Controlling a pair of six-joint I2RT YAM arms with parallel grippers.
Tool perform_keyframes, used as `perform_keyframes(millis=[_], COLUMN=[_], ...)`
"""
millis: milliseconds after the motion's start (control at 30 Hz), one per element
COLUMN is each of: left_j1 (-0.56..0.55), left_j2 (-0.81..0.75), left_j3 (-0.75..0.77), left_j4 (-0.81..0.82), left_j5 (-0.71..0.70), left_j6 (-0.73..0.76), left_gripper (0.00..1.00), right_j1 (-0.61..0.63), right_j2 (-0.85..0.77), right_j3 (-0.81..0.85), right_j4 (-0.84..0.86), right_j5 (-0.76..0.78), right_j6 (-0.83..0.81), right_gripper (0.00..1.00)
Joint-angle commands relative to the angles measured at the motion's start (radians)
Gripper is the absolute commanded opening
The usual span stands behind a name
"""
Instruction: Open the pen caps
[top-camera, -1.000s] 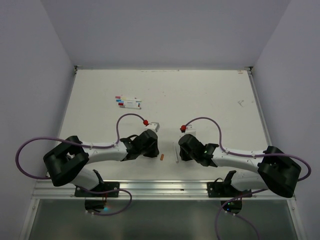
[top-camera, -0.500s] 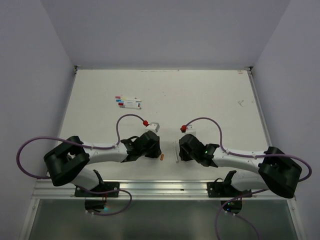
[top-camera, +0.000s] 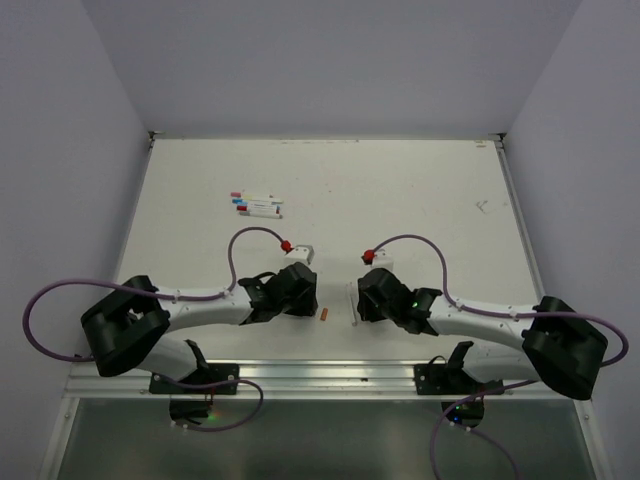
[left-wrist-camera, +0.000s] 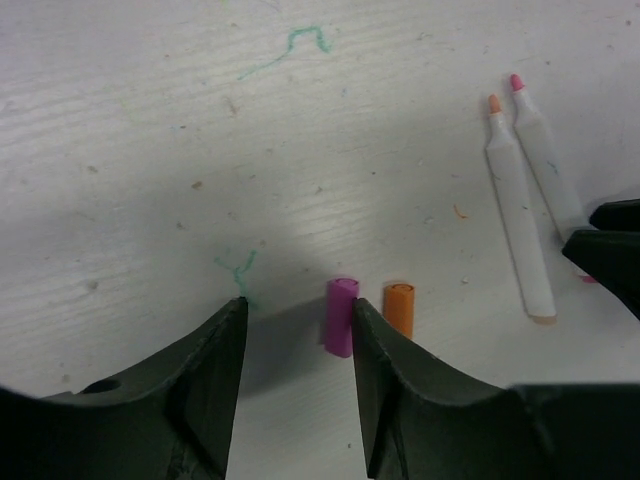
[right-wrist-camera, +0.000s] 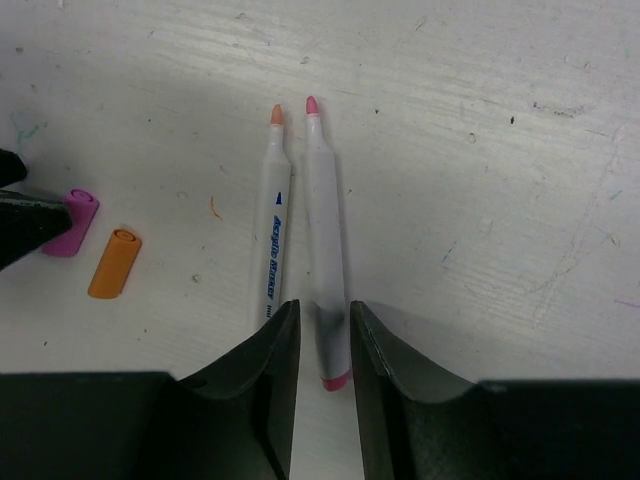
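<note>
Trouble is likeliest at the left gripper (left-wrist-camera: 297, 310): its jaws are spread, and the purple cap (left-wrist-camera: 340, 315) lies just beside one of them. A small sweep would roll it into the orange cap (left-wrist-camera: 398, 308). The right gripper (right-wrist-camera: 325, 310) has jaws slightly apart, straddling the pink pen (right-wrist-camera: 322, 230) beside the orange pen (right-wrist-camera: 272, 230) on the counter (right-wrist-camera: 480, 150) — a careless lift could drag it. More pens (top-camera: 258, 204) lie well apart, seemingly capped.
</note>
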Motion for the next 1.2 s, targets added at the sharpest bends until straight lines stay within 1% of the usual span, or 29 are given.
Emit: perform_keyframes(millis=[0,67,100,133,233,267,300,333,367,400,433,467,533,567,633,667,700,800,933,1167], left_j1=[0.000,0.006,0.014,0.025,0.107,0.173,0.210,0.241,0.299,0.333,0.364,0.431,0.486,0.535,0.574,0.606,0.620,0.661,0.680,0.698], left_j2=[-0.048,-0.075,-0.082,-0.088,-0.092,-0.092,-0.091,-0.089,-0.076,-0.063,-0.047,-0.005,0.045,0.105,0.171,0.234,0.265,0.369,0.455,0.483], left_j3=[0.071,0.114,0.159,0.177,0.231,0.242,0.262,0.274,0.286,0.315,0.335,0.357,0.429,0.485,0.542,0.570,0.617,0.680,0.691,0.688], left_j4=[-0.184,-0.235,-0.247,-0.257,-0.269,-0.269,-0.271,-0.272,-0.272,-0.275,-0.281,-0.292,-0.327,-0.338,-0.364,-0.385,-0.396,-0.418,-0.372,-0.320], left_j5=[-0.120,-0.145,-0.157,-0.157,-0.128,-0.106,-0.104,-0.108,-0.108,-0.099,-0.087,-0.060,-0.059,-0.044,-0.039,-0.032,-0.027,-0.007,0.011,0.036], left_j6=[0.034,0.057,0.067,0.092,0.133,0.141,0.143,0.141,0.138,0.132,0.117,0.108,0.063,0.055,0.017,0.005,-0.012,-0.063,-0.109,-0.126], left_gripper=[0.49,0.55,0.55,0.58,0.60,0.61,0.61,0.61,0.61,0.61,0.61,0.62,0.63,0.63,0.64,0.64,0.63,0.62,0.60,0.57], right_j1=[-0.004,-0.004,-0.005,-0.004,-0.004,-0.004,-0.004,-0.004,-0.004,-0.004,-0.004,-0.004,-0.004,-0.004,-0.004,-0.004,-0.004,-0.004,-0.005,-0.007], right_j2=[-0.039,-0.057,-0.065,-0.071,-0.076,-0.077,-0.079,-0.083,-0.096,-0.103,-0.109,-0.120,-0.131,-0.136,-0.157,-0.165,-0.180,-0.206,-0.263,-0.306], right_j3=[-0.001,0.013,0.017,0.023,0.059,0.077,0.086,0.094,0.108,0.114,0.122,0.138,0.154,0.166,0.172,0.177,0.177,0.174,0.165,0.143], right_j4=[0.013,0.004,-0.001,-0.004,-0.036,-0.056,-0.064,-0.070,-0.085,-0.093,-0.101,-0.117,-0.136,-0.148,-0.157,-0.168,-0.174,-0.199,-0.228,-0.242], right_j5=[0.005,0.000,0.000,0.000,0.008,0.009,0.011,0.012,0.020,0.028,0.032,0.034,0.037,0.037,0.040,0.041,0.045,0.057,0.074,0.075], right_j6=[0.009,0.001,-0.002,-0.005,-0.023,-0.033,-0.037,-0.043,-0.049,-0.054,-0.057,-0.065,-0.071,-0.074,-0.079,-0.080,-0.082,-0.083,-0.083,-0.080], right_gripper=[0.31,0.35,0.37,0.39,0.40,0.40,0.41,0.44,0.45,0.46,0.47,0.47,0.47,0.47,0.47,0.47,0.47,0.47,0.48,0.48])
